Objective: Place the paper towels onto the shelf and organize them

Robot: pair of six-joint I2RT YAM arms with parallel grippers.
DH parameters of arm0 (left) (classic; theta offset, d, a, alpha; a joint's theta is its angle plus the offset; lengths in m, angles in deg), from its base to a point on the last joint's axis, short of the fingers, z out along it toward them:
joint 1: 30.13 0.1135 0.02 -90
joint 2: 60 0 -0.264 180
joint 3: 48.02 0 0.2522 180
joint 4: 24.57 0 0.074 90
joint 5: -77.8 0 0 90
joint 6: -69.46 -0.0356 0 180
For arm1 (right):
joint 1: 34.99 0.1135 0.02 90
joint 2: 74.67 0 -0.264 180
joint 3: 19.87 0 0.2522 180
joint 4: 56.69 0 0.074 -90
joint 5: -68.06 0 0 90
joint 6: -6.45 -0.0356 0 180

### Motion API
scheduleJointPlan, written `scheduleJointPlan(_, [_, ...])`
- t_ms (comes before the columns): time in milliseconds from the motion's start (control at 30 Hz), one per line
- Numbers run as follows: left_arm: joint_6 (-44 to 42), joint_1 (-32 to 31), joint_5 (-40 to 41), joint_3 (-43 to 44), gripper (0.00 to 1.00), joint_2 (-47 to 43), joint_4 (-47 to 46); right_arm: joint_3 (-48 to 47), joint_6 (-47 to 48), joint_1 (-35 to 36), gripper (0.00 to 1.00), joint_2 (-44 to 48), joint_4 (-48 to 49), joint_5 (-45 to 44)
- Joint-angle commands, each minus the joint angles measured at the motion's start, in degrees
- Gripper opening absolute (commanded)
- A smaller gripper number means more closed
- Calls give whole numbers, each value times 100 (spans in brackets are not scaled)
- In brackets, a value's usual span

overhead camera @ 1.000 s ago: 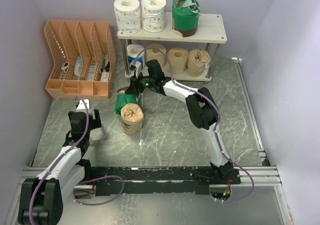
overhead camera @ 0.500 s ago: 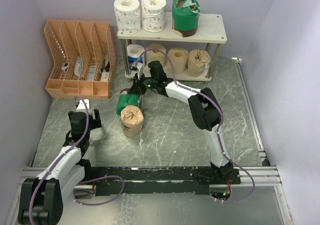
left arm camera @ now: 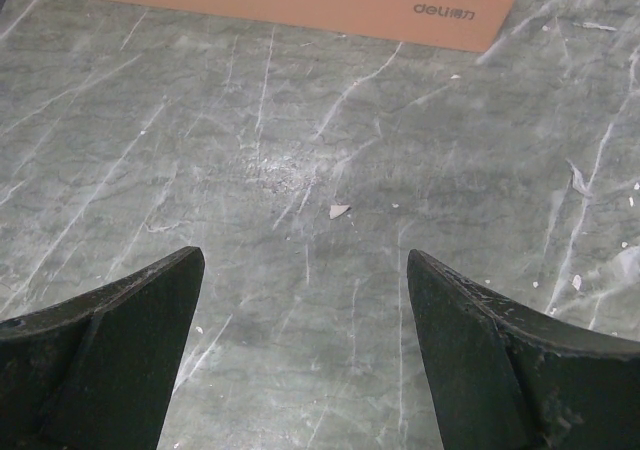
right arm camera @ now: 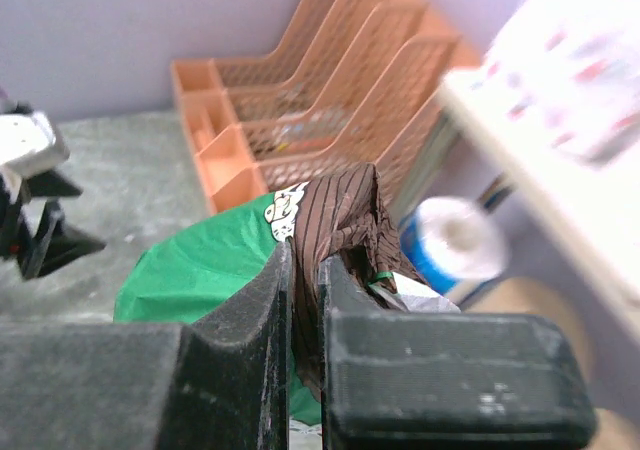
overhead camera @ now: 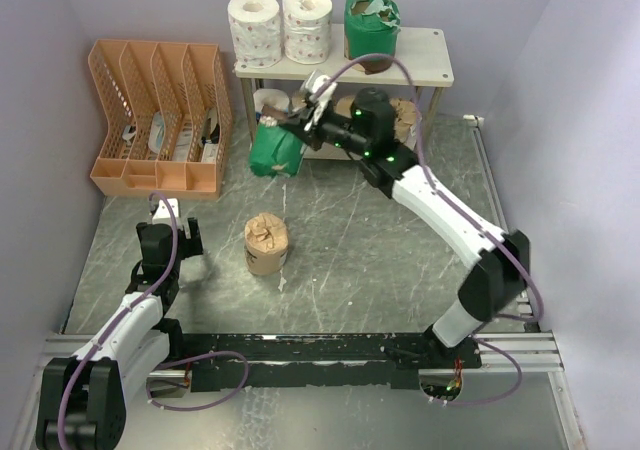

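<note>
Right hand (right arm camera: pixel 305 270) pinches the green-wrapped paper towel roll (overhead camera: pixel 275 150), likely light and soft, by its tear-prone brown twist (right arm camera: pixel 345 210); left hand (left arm camera: pixel 305 260) gapes empty.

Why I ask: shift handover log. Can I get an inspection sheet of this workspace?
Surface: grey marbled table, scuffed, white flecks.
Job's things: shelf top holds two white patterned rolls and a shelved green roll; lower tier partly hidden; brown-wrapped roll upright on the table.
Clutter: orange file organizer, small items in slots.
Grippers: right gripper pinches the carried green roll by its brown wrap; left gripper open, empty.
Cables: purple cable along each arm.
Surroundings: lilac walls; nothing else seen.
</note>
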Motion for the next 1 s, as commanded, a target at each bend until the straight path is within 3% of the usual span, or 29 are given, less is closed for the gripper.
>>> scheduleJointPlan(0, [16,-38,99,-82,94,-71,-195,-11,977,53,0,794,-164,-1039])
scheduleJointPlan(367, [12,-86,130,-82,94,-77,-191,-50,3320,306,0,1757,155,-4340])
scheduleJointPlan(833, [-25,-275,323,-82,94,-37,-213,-656,5509,324,0,2118,-192,-4946])
scheduleJointPlan(967, [8,-291,403,-69,94,-50,-192,-665,6199,324,0,1950,104,-5337])
